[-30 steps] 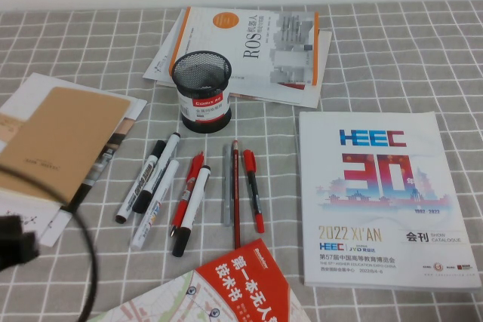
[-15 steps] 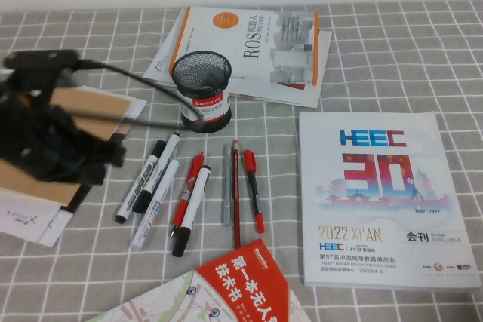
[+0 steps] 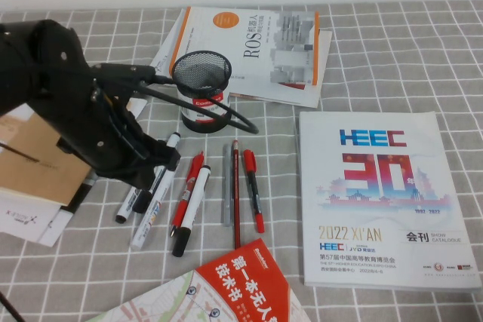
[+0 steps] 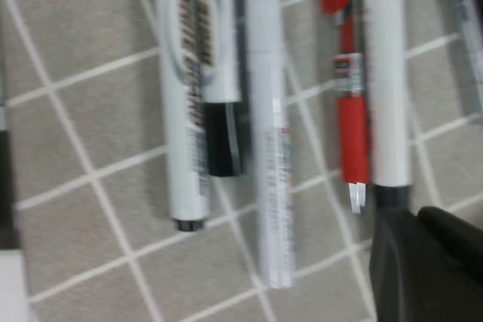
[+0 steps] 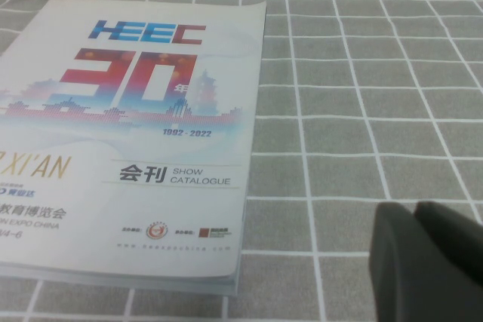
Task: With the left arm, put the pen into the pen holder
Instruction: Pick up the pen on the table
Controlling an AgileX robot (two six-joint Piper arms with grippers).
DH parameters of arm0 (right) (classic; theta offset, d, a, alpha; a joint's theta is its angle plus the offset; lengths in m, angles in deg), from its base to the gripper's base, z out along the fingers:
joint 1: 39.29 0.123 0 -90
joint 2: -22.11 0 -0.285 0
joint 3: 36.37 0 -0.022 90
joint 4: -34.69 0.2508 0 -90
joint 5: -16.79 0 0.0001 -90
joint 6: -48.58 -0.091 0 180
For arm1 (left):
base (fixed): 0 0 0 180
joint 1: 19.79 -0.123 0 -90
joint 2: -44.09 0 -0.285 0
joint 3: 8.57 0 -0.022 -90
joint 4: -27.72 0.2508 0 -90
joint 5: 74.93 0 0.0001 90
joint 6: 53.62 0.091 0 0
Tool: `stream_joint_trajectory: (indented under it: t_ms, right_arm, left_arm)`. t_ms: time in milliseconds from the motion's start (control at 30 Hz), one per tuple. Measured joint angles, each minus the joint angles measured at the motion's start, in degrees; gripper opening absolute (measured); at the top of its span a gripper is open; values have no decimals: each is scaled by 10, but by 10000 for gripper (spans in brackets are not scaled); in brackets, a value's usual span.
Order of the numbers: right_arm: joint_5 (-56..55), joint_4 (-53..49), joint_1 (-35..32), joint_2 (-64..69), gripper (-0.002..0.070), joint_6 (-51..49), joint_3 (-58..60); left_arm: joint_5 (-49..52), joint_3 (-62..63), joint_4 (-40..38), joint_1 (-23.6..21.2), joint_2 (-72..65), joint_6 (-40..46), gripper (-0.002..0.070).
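1. The table (image 3: pixel 423 50), under a grey checked cloth, carries everything: a big HEEC catalogue (image 3: pixel 385 201) on the robot's right, a ROS book (image 3: pixel 256 50) at the far side, and a brown notebook (image 3: pixel 38 156) on the left.
2. The left arm (image 3: pixel 68 103) reaches in from the left over the notebook, and its black bulk hides the far ends of the leftmost markers.
3. The pen holder (image 3: pixel 201 90), a black mesh cup with a red-and-white label, stands upright just in front of the ROS book, beyond the row of pens.
4. The left gripper (image 3: pixel 155 160) hangs low over the leftmost markers with its fingers clenched on nothing; no pen is lifted.
5. The right gripper (image 5: pixel 426 262) sits by the near corner of the catalogue, seen only from its own wrist; its fingers are shut on nothing.
6. The pen (image 4: pixel 185 103), white-barrelled with dark print and a small black tail, lies flat on the cloth at the left end of the row, just beside a near-twin marker (image 4: pixel 223 73) and an all-white marker (image 4: pixel 272 171).
7. A red pen (image 4: pixel 349 96) lies further along the row.
8. Judging by this, the approach is in hand and the grasp not yet begun. Next, the fingers must release, straddle only the printed barrel without catching its close neighbours, then clench.
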Motion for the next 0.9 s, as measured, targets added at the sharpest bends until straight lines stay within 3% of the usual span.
stream_joint_trajectory:
  t_ms: [367,667,900]
  right_arm:
    - [0,0,0,0,-14,0,0]
    - [0,0,0,0,-14,0,0]
    - [0,0,0,0,-14,0,0]
  left_arm:
    - [-18,5,31,-35,-49,9,8]
    - [-41,12,36,-48,-91,38,238]
    - [-46,69,38,-48,-121,24,278]
